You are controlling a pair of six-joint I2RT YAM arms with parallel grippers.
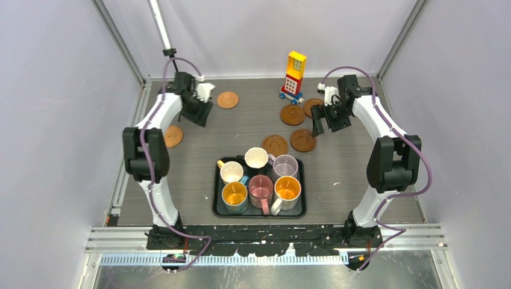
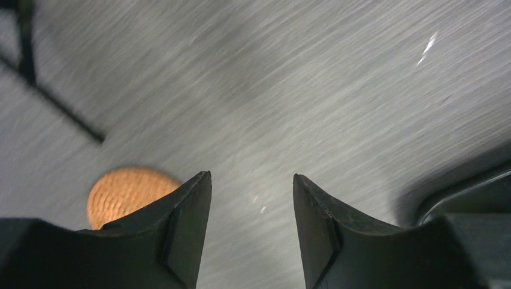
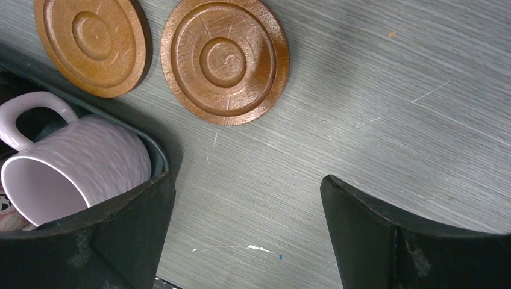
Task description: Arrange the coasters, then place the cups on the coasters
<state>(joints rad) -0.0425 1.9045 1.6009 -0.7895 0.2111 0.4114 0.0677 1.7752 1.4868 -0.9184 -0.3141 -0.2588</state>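
Six brown coasters lie on the table: one at the back, one at the left, two at the back right, and two just behind the black tray. The tray holds several cups, among them a cream one, a lilac one and a pink one. My left gripper is open over bare table, with a coaster beside its left finger. My right gripper is wide open and holds nothing; two coasters and the lilac cup lie ahead of it.
A toy tower of red, yellow and white bricks stands at the back, near the right-hand coasters. Pale walls and metal frame posts close in the table on three sides. The tray rim is close to my right gripper's left finger.
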